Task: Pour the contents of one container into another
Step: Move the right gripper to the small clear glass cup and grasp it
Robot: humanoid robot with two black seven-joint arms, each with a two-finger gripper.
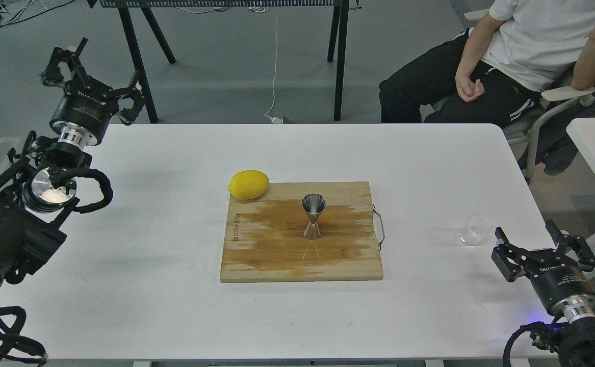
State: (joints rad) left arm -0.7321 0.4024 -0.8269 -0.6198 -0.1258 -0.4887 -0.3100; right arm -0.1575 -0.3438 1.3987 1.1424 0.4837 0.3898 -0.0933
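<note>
Since nothing is being held yet, the pouring job looks like it is right at the start. The small clear round glass cup [473,230] sits on the white surface [149,285], off to the right and well apart from the wooden cutting board [277,255]. It is hard to tell if there is anything inside it. The small shiny steel jigger shaped like an hourglass [313,216] stands upright near the middle of that board, and a yellow lemon [248,184] rests at the board's far left corner. The right gripper [543,243] is near the glass cup, just to its right and a bit closer to the robot, with its fingers spread wide and nothing between them. The left gripper [91,69] is raised off the far left edge of the surface, fingers apart too and not holding anything. I think all the steps are left: grab the cup, carry it over the jigger, and tip it.
</note>
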